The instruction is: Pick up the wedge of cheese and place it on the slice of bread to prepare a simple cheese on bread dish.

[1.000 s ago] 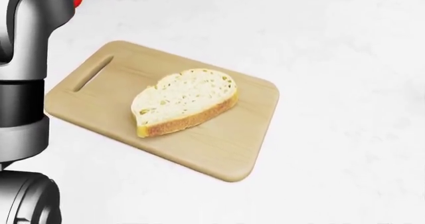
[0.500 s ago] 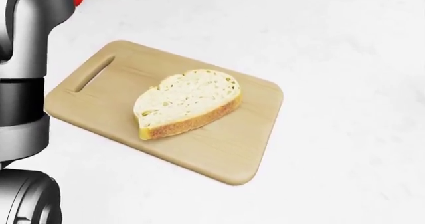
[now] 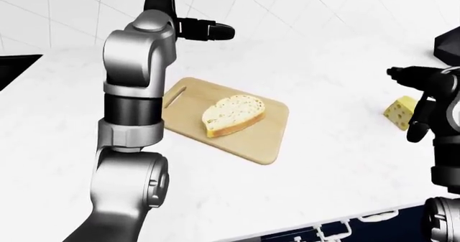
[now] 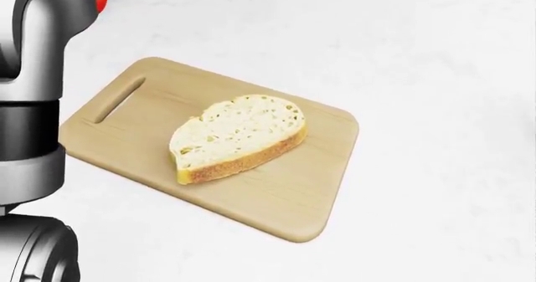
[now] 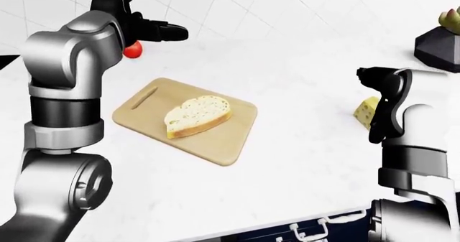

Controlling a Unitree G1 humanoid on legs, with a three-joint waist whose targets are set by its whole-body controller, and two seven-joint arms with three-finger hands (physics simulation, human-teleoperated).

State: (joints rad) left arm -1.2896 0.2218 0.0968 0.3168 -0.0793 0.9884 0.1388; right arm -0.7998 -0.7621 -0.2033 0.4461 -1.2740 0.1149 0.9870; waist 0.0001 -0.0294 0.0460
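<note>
So, no brand, label or readable writing anywhere in these views. Slice of bread (image 4: 238, 137) lies flat near the middle of the cutting board (image 4: 293, 200), crust side toward the board's bottom edge in the head view; board sits angled on the white counter (image 4: 435, 106), handle slot toward its upper-left end. Wedge of cheese (image 5: 369, 111) rests on the counter well to the right of the board, off it entirely, partly hidden behind the right hand (image 5: 381, 104). That hand hangs just beside the cheese w/ dark fingers spread apart, pointing down and not closed on anything; contact w/ the cheese can't be judged from here. Left hand (image 3: 205, 29) is raised above the board's upper-left end, fingers stretched out toward the right of the left-eye view, apart, holding nothing. Left arm (image 3: 133, 107) stands upright along the left of each view. Red round object (image 5: 132, 50) (too hidden to name) peeks out behind the left arm in the right-eye view. Dark bowl-like thing (image 5: 438, 45) sits at the right edge, something green and red in it.

Vs 0.5 s ago in the head view: board and bread together sit a bit lower in the picture, so the camera moved; bread's spot on the board is unchanged.
</note>
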